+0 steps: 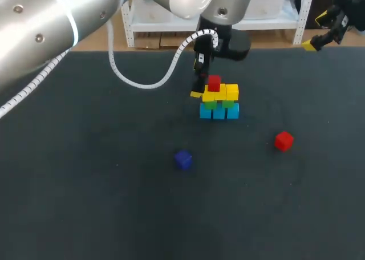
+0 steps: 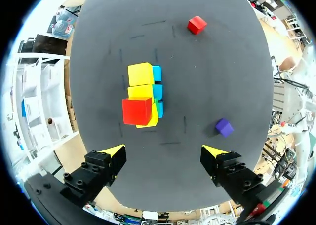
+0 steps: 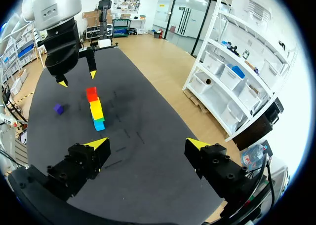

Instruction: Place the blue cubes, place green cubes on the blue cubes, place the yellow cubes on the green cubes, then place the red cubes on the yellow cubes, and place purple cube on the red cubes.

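- The left gripper [image 2: 164, 155] hangs above the stack with its yellow-tipped fingers spread wide and nothing between them. The stack lies ahead of the fingers, not between them.
- Just ahead of it, the matt red cube on the stack [image 2: 137, 111] sits at the left end of the top layer. I judge that the open, empty fingers mean this cube rests on its own.
- Beneath it is the stack of small coloured cubes [image 1: 219, 103]: blue at the bottom on the worktop [image 1: 85, 157], green on those, yellow above. The layer below is what carries each layer.
- The top of the right-hand yellow cube [image 1: 231, 91] is bare, so a red cube is probably meant to go there.
- The loose red cube [image 1: 283, 140] lies nearer and to the right, well apart from the stack. It seems the likely next pick.
- The small purple cube [image 1: 182, 159] waits nearer and to the left. It probably goes on last.
- The right gripper [image 3: 146, 146] is also spread and empty. It is parked at the far right edge, well clear of the stack.
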Tool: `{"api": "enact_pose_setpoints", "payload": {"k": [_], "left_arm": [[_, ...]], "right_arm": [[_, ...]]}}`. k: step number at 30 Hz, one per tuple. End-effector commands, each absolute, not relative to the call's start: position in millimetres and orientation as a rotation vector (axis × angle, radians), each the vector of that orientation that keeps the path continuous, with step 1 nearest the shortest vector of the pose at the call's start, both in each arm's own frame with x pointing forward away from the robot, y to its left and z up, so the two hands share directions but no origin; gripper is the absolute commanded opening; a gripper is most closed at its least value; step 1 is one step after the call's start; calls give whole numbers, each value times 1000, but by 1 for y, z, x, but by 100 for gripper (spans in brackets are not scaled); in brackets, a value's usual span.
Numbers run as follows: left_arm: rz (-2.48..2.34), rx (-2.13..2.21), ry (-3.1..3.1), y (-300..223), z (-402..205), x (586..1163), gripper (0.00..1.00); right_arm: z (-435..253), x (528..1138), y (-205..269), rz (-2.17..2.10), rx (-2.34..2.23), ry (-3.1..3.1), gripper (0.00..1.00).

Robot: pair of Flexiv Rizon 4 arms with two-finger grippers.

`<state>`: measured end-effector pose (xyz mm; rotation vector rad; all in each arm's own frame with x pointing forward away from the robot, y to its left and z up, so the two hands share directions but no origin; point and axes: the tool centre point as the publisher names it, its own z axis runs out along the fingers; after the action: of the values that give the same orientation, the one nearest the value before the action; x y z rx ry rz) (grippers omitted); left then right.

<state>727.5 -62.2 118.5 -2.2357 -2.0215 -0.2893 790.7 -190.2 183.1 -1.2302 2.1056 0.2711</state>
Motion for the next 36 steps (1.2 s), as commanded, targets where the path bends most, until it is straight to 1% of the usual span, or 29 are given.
{"api": "enact_pose_setpoints", "payload": {"k": [1, 19, 31, 36], "left_arm": [[-292, -2235, -2023, -62, 119, 727, 100], [-292, -2235, -2023, -62, 119, 727, 100], [-150, -2181, -2146, -65, 119, 725, 100], [-118, -2205, -2166, -69, 116, 733, 100]], "right_arm": [[183, 791, -191, 276, -1232, 2102, 100], [183, 791, -191, 276, -1232, 2102, 100], [183, 791, -191, 276, -1232, 2102, 100], [183, 791, -191, 276, -1232, 2102, 100]]}}
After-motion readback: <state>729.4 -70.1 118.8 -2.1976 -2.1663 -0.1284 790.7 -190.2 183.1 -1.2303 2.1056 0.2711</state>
